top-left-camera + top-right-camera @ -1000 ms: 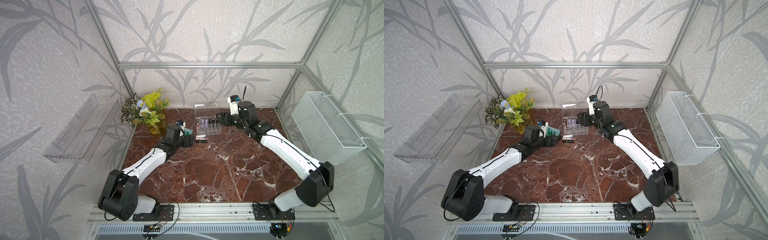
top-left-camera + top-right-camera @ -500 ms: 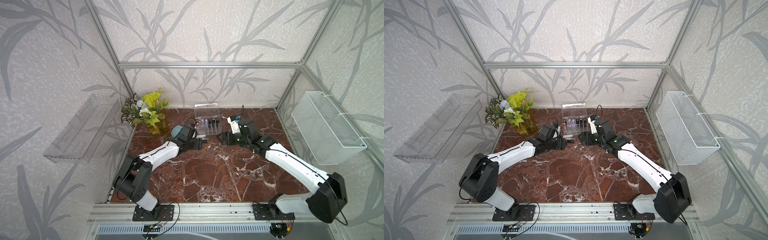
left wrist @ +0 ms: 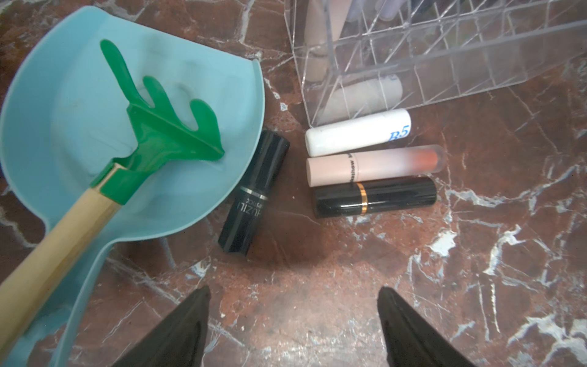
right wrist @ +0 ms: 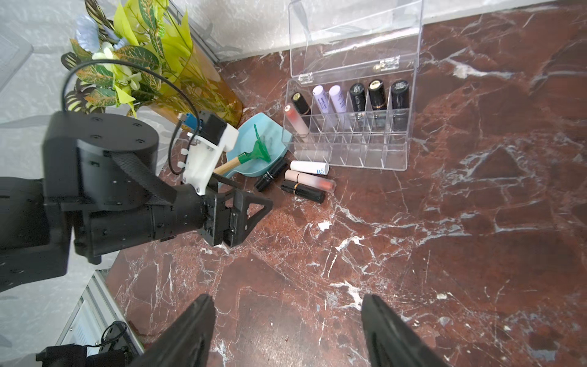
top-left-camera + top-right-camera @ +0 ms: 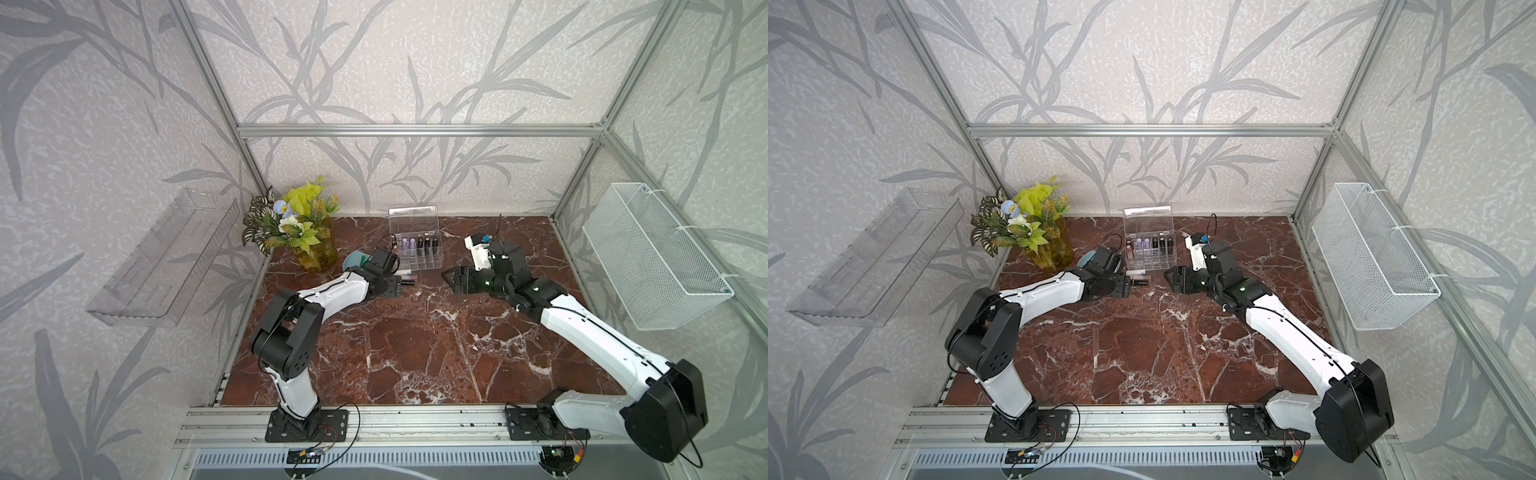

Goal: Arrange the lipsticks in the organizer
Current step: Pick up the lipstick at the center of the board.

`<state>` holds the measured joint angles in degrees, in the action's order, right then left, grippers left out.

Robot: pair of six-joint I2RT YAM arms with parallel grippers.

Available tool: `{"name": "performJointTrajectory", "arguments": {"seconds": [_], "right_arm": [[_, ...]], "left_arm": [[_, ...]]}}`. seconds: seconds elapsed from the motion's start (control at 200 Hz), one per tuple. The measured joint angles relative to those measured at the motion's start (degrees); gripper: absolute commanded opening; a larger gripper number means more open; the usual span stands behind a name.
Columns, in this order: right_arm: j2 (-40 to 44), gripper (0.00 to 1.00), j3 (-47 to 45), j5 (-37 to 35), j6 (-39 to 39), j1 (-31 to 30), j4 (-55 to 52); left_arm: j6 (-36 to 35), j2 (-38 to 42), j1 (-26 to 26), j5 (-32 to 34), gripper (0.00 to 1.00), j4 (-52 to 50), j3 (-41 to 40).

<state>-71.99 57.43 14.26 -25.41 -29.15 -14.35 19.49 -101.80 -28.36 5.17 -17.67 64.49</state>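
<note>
My left jaws hang apart and empty, just short of four loose lipsticks (image 4: 309, 179) on the tabletop (image 3: 476, 254). A white B5 tube (image 3: 357, 132), a pink gloss tube (image 3: 374, 168) and a gold-banded black lipstick (image 3: 374, 197) lie side by side. A silver-banded black one (image 3: 254, 190) lies askew just beside the blue scoop (image 3: 79, 95). Beyond stands the organizer (image 3: 413, 79). My right jaws, also apart and empty, sit well aside. The tubes look light, stiff, slick and likely to roll, so I'd pinch the nearest, gold-banded one mid-barrel. There is open marble nearside, while the scoop and organizer wall crowd the far side.
</note>
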Motion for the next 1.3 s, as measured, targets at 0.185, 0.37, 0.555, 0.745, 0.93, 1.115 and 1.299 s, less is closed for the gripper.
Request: {"name": "performJointTrajectory", "arguments": {"seconds": [0.185,0.37,0.555,0.745,0.93,1.115,1.299], "right_arm": [[0.42,0.76,-0.44,0.35,0.17,0.39,0.15],[0.42,0.76,-0.44,0.66,0.35,0.5,0.15],[0.42,0.76,-0.44,1.55,0.31,0.76,0.26],[0.42,0.76,-0.46,1.9,0.31,0.83,0.33],[0.42,0.76,-0.55,2.32,0.31,1.11,0.37],[0.39,0.76,-0.72,2.8,0.2,1.42,0.39],[0.39,0.76,-0.79,2.86,0.09,1.44,0.46]], "left_arm": [[-1.79,-3.74,0.33,0.85,0.85,-0.57,2.73],[-2.86,-6.43,0.48,1.14,0.85,-0.52,3.69],[-3.23,-7.02,0.63,1.46,0.85,-0.46,3.69],[-3.72,-8.31,0.68,2.32,0.85,-0.28,4.61],[-4.92,-8.94,0.68,2.49,0.83,0.26,4.92],[-6.14,-9.14,0.81,2.51,0.81,0.55,5.22],[-7.08,-9.44,1.18,2.49,0.73,0.85,5.99]]}}
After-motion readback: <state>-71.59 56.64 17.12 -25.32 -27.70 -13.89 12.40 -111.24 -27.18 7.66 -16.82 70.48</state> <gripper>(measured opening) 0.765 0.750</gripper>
